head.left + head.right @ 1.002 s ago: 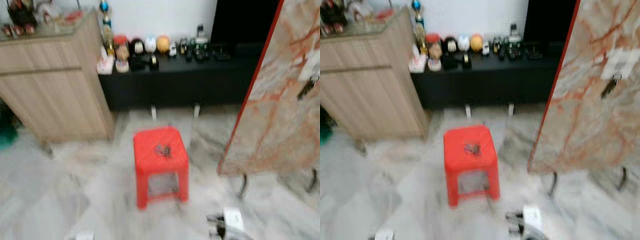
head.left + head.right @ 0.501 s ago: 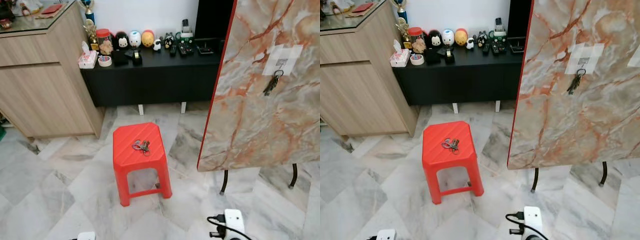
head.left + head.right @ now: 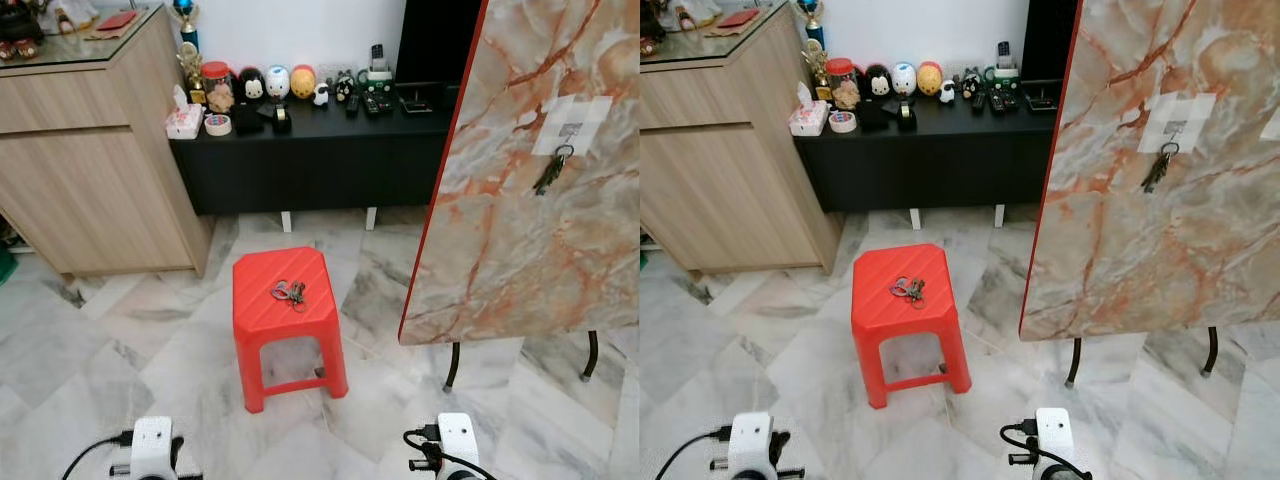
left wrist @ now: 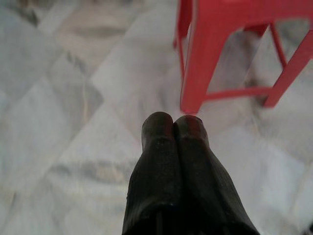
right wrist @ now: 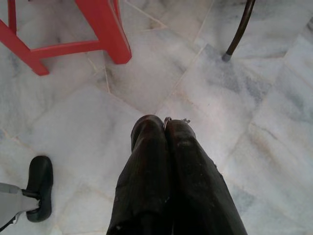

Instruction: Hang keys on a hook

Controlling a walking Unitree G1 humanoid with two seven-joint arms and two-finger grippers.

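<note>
Near first: both arms hang low by the floor. Left tool [image 4: 173,128] has its fingers pressed together, empty, pointing down at the marble floor [image 4: 73,98] just short of a stool leg. Right tool [image 5: 164,129] is pressed together too, nothing useful in it, aimed at floor tiles between the stool leg and the board's black stand leg [image 5: 237,32]. A small metal bit shows at its tip; can't tell what it is.

What changed: the whole view was smeared a second ago and is now sharp, and the scene has slid a little between pictures, so that is the head camera moving, not the things. Both wrist housings now show at the bottom edge of the head views, where half a second ago only the right one was properly in. My read is that the robot has settled facing the stool, so the approach is about done but nothing is grasped.

Middle distance: red stool [image 3: 285,310] with the keys [image 3: 290,292] lying loose on top, near the seat's centre.

Further, to the right: the marbled board [image 3: 520,200] on its stand, with a hook [image 3: 570,130] on a pale patch, and another key bunch [image 3: 550,172] already hanging from it.

Far: black counter [image 3: 320,150] with small figurines, wooden cabinet [image 3: 90,160] on the left.
</note>
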